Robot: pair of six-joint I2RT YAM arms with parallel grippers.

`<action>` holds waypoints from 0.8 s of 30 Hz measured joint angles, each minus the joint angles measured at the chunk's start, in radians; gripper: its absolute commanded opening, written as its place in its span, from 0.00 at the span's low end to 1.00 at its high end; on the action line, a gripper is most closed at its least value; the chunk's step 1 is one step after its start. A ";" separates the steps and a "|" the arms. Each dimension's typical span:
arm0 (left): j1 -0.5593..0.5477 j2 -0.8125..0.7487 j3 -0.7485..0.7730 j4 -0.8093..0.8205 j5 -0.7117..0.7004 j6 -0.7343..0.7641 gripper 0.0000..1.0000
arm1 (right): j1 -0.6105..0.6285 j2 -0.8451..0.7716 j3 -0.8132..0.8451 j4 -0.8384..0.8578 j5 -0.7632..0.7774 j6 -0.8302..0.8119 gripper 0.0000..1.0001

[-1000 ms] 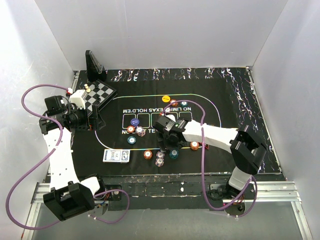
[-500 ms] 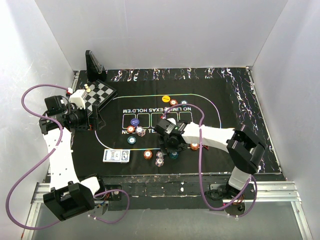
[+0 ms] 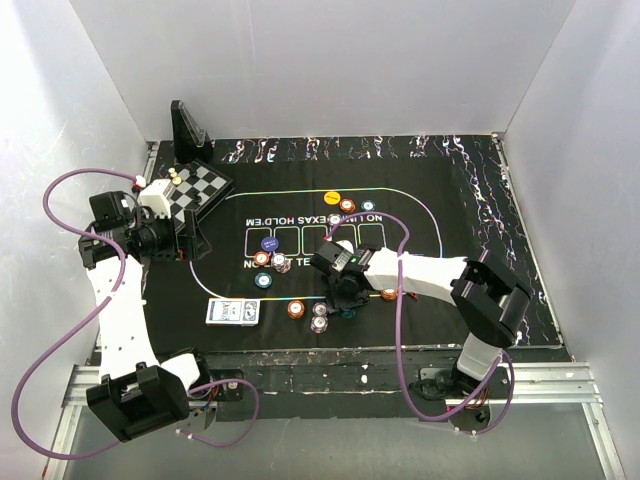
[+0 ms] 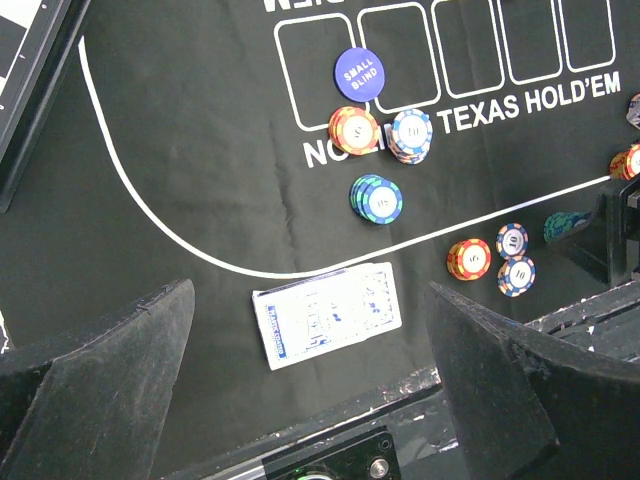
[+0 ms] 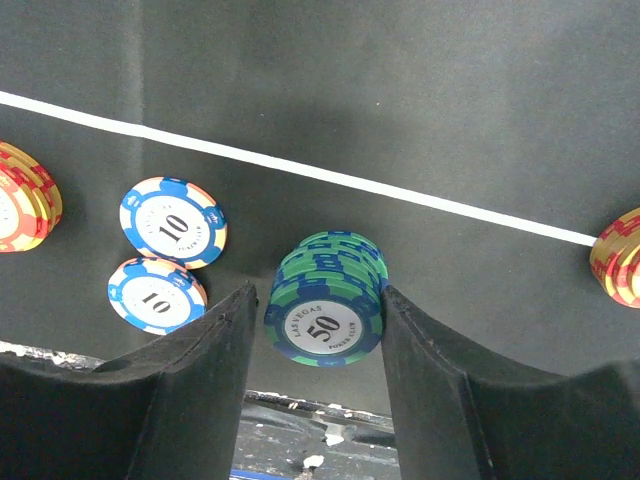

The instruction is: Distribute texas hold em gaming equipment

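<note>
The right hand (image 5: 320, 300) has its fingers apart, one each side of the green chip stack (image 5: 325, 322) near the mat's (image 5: 420, 90) front edge. It should squeeze gently and evenly so no chips slip.

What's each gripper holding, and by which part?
Left gripper empty. Right gripper brackets the sides of the green 50 chip stack; firm grip cannot be told.
</note>
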 measured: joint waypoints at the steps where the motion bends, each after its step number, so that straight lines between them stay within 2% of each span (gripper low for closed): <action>1: 0.000 0.000 0.000 0.000 0.000 0.000 1.00 | 0.000 0.000 -0.002 0.000 0.000 0.000 0.56; 9: 0.000 0.000 0.000 0.000 -0.003 0.000 1.00 | 0.000 0.000 -0.006 0.002 0.001 0.002 0.42; 20: 0.000 0.000 0.000 0.000 -0.003 0.001 1.00 | 0.000 -0.011 -0.007 -0.015 0.029 0.003 0.05; 24: 0.000 0.000 0.000 0.000 -0.004 0.002 1.00 | -0.005 -0.054 -0.006 -0.042 0.048 0.003 0.01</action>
